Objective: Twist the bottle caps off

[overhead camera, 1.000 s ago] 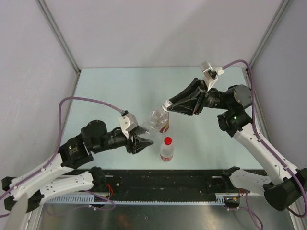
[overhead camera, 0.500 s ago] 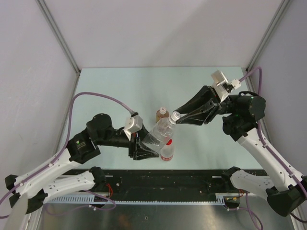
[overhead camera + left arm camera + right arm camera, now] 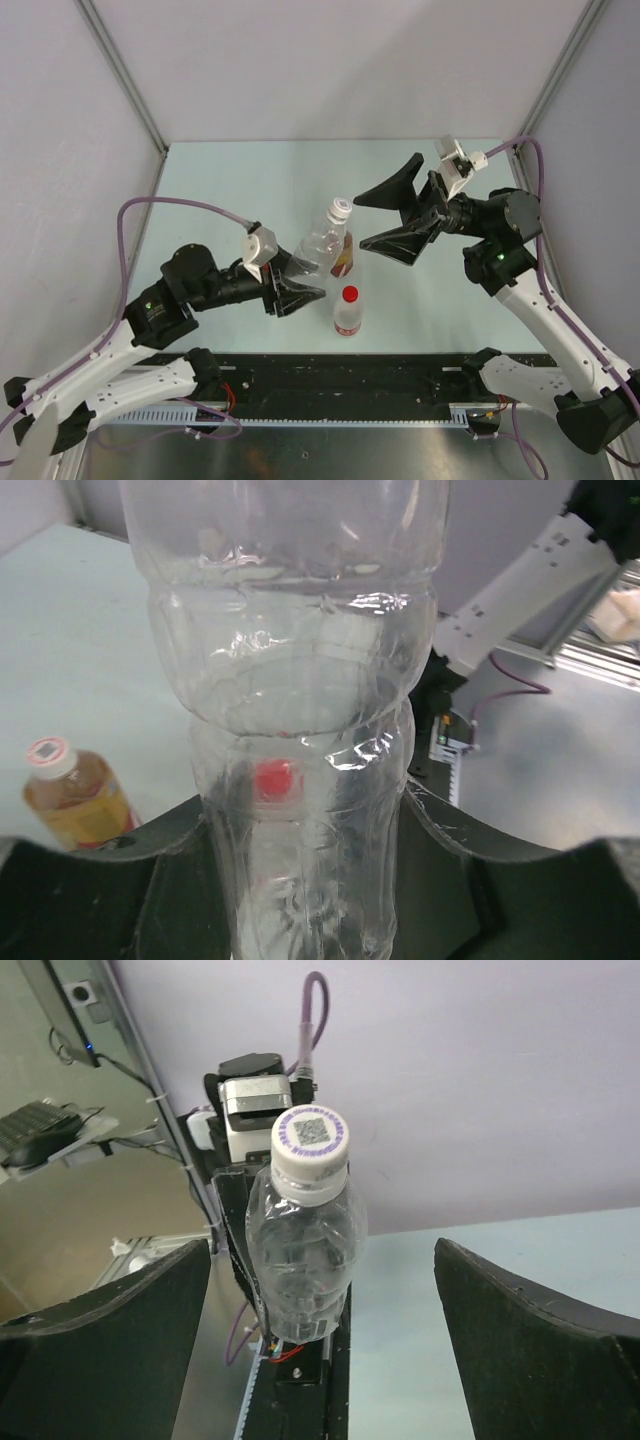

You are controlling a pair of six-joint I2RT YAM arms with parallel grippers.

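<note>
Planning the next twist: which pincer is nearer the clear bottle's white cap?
Right. The right pincer stands open just beside the cap; the left pincer grips the bottle lower down.

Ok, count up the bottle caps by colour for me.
White caps: 2
Red cap: 1
Total: 3
</note>
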